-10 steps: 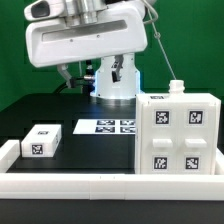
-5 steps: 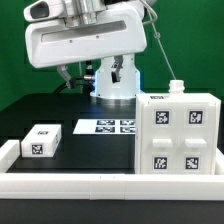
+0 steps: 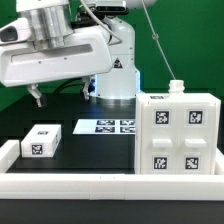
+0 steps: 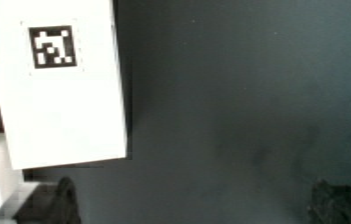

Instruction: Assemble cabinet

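Observation:
The cabinet (image 3: 180, 135), a large white box with tagged square panels on its front, stands at the exterior view's right. A small white block (image 3: 42, 140) with a black-and-white tag lies on the black table at the left. My gripper (image 3: 62, 92) hangs above the table, behind and above that block. In the wrist view the white block (image 4: 56, 90) lies off to one side of my gripper (image 4: 198, 205). Both dark fingertips (image 4: 47, 203) stand far apart, open, with only bare black table between them.
The marker board (image 3: 108, 127) lies flat on the table between the block and the cabinet. A white raised rim (image 3: 70, 185) runs along the table's front edge. The arm's white base (image 3: 118, 75) stands at the back, before a green backdrop.
The arm's hand has swung toward the exterior view's left and dropped lower, nearer the small block. The jaws stayed open. Block and cabinet have not moved.

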Action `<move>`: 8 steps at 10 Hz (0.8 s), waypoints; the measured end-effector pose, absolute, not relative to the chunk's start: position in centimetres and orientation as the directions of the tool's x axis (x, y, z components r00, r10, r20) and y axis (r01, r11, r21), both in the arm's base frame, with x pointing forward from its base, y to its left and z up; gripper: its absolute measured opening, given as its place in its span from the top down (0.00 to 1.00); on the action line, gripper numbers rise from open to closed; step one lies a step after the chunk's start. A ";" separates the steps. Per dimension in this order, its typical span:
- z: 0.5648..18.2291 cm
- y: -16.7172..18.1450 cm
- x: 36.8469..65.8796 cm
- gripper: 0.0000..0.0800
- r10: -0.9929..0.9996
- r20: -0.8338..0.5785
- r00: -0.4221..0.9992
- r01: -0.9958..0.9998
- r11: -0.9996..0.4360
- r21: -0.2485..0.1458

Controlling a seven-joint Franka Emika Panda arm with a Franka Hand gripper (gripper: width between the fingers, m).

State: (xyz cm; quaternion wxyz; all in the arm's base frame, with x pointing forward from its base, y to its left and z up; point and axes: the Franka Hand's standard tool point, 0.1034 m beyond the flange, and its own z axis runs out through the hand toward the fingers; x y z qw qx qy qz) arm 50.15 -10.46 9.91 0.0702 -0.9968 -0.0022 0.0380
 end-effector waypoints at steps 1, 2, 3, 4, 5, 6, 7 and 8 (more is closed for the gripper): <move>9.8 -10.5 50.1 0.19 0.010 -0.077 0.997 -0.001 -0.990 -0.140; 9.4 -10.7 49.9 0.19 0.014 -0.081 0.997 0.003 -0.990 -0.139; 7.4 -11.9 49.2 0.19 0.025 -0.087 0.996 0.015 -0.993 -0.116; 6.1 -13.1 48.8 0.19 0.023 -0.083 0.996 0.015 -0.995 -0.098; 5.8 -13.8 48.7 0.19 0.023 -0.056 0.998 0.018 -0.997 -0.078; 5.9 -13.5 48.7 0.19 0.025 -0.061 0.998 0.020 -0.996 -0.083; 5.8 -13.6 48.7 0.19 0.025 -0.062 0.998 0.020 -0.996 -0.083; 5.8 -13.6 48.7 0.19 0.025 -0.063 0.998 0.020 -0.996 -0.083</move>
